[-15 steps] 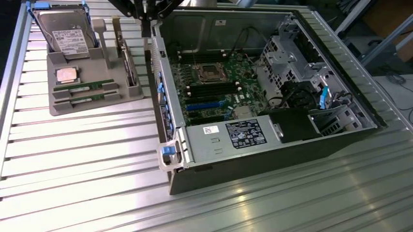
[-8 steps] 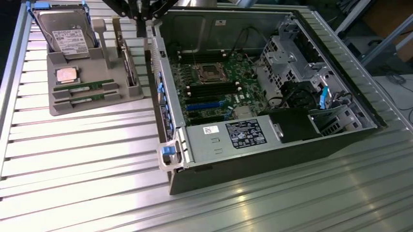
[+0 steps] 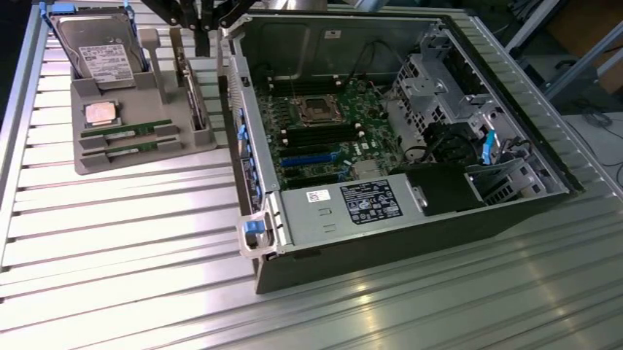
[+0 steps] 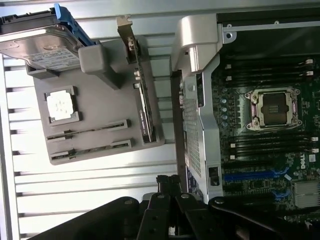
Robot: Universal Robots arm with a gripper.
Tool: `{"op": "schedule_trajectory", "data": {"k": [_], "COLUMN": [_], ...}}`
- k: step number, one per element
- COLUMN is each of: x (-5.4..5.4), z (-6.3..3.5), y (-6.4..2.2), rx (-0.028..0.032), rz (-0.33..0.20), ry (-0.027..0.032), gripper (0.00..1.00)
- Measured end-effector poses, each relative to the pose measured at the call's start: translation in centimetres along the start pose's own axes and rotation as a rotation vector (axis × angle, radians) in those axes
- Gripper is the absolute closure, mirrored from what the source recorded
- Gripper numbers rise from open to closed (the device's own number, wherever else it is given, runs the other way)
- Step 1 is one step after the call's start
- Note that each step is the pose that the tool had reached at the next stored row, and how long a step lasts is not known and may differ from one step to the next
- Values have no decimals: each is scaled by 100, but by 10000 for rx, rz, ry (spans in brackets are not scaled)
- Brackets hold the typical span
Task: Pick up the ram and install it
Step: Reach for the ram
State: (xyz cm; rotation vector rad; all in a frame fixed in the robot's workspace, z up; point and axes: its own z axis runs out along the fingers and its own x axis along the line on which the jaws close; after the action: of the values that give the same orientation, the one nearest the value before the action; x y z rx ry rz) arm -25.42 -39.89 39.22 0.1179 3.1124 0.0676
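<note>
Exterior view: we see the ram point(image 3: 130, 132) lying beside its twin in a grey tray point(image 3: 93, 162) on the tabletop point(image 3: 117, 240). Wrist view: the tool point(image 4: 168, 181) is pinched closed and empty; the motherboard point(image 4: 235, 165) reads DELL.

RAM sticks point(image 3: 119, 133) in tray point(image 3: 98, 165), just beside PC case point(image 3: 389, 251).

Overhead access clear to green RAM sticks point(image 3: 119, 133) in grey plastic tray point(image 3: 98, 165). Tray's edge crowded by upright circuit card point(image 3: 198, 109) and silver case wall point(image 3: 233, 95); black motherboard slots point(image 3: 316, 135) open from above.
</note>
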Motion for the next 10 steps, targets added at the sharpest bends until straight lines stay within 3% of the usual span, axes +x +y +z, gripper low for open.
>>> {"op": "schedule_trajectory", "data": {"k": [10], "x": [140], "z": [-4], "y": [-11], "rx": [-1], "rz": [1], "ry": [-1], "gripper": [89]}}
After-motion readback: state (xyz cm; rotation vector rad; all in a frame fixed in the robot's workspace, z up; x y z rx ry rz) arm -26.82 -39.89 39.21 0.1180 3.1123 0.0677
